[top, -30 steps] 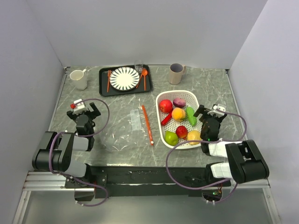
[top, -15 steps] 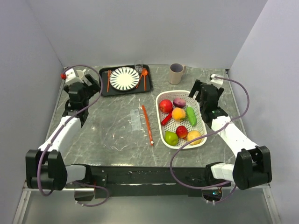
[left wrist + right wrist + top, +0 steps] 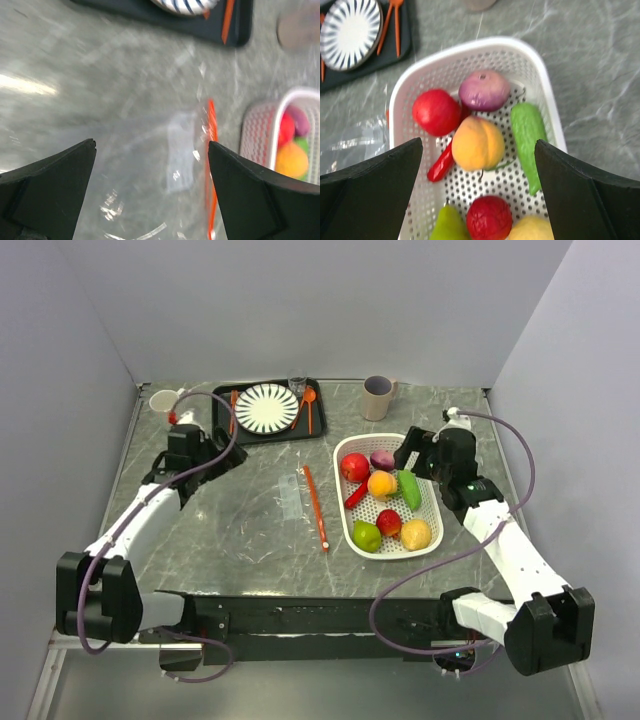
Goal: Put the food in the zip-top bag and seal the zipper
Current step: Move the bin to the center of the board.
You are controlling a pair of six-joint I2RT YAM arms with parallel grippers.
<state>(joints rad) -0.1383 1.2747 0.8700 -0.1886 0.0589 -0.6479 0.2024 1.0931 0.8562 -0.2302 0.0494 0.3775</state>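
The zip-top bag [image 3: 265, 515] lies flat and clear on the marble table, its orange-red zipper [image 3: 316, 507] along its right edge. The food sits in a white perforated basket [image 3: 428, 508]: a red apple [image 3: 354, 467], purple onion [image 3: 383, 458], orange peach [image 3: 381, 484], green cucumber [image 3: 409, 489], red chili, green pear, a red fruit and a yellow lemon. My left gripper [image 3: 203, 454] is open, raised left of the bag; its view shows the bag [image 3: 145, 175] and zipper [image 3: 211, 165]. My right gripper [image 3: 412, 456] is open above the basket, over the peach [image 3: 477, 142].
A black tray [image 3: 225, 430] at the back holds a striped plate [image 3: 266, 407], an orange fork, an orange spoon and a small glass. A white mug [image 3: 162, 400] stands back left, a grey mug [image 3: 377, 397] back centre. Walls close three sides.
Both arms rose a little over the table. The left gripper swung from the back left toward the bag; the right one came over the basket.
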